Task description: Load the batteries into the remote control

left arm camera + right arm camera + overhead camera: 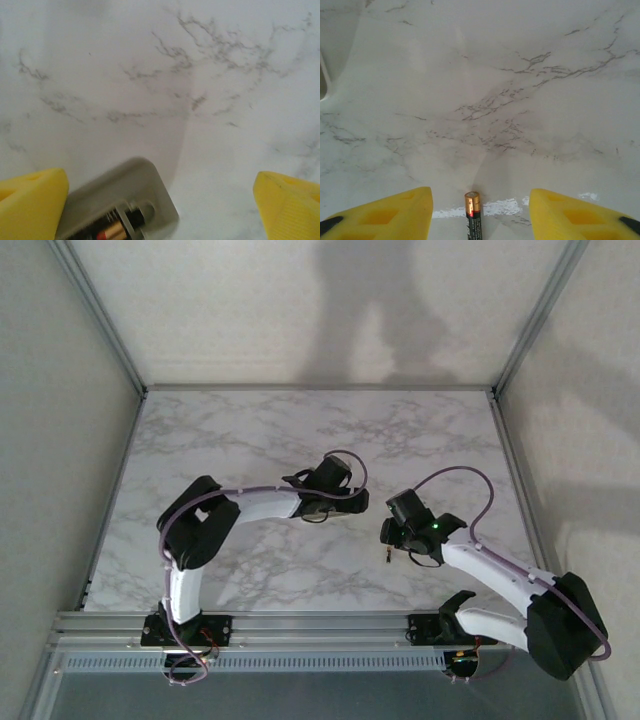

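Seated battery [116, 229] lies in the remote [120, 185] beside wide left fingers [35, 200]; loose battery [473, 215] rests on the surface [495, 100] between parted right fingers [395, 212], untouched; we judge next: close on it, carry it over.

The remote control [135, 185] is lying back-up at the lower left of the left wrist view, its compartment showing open with one battery [116, 229] sitting inside. A second battery [473, 215], dark with its copper tip pointing up-frame, is lying on the bench [485, 90] at bottom centre of the right wrist view.
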`<move>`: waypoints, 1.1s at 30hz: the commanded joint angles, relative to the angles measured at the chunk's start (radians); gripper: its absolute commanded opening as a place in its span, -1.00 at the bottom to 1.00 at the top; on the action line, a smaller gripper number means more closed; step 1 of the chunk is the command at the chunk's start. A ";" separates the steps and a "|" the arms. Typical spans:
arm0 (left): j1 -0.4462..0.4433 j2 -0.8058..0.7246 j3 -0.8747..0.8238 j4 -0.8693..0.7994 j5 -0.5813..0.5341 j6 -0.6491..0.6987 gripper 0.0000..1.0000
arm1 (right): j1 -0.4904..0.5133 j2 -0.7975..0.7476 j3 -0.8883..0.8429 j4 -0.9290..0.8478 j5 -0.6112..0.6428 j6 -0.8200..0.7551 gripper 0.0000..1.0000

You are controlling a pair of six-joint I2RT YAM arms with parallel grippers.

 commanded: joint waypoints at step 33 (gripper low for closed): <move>-0.027 -0.206 -0.289 0.033 -0.179 -0.196 0.92 | -0.007 0.146 0.024 0.049 -0.069 -0.058 -0.10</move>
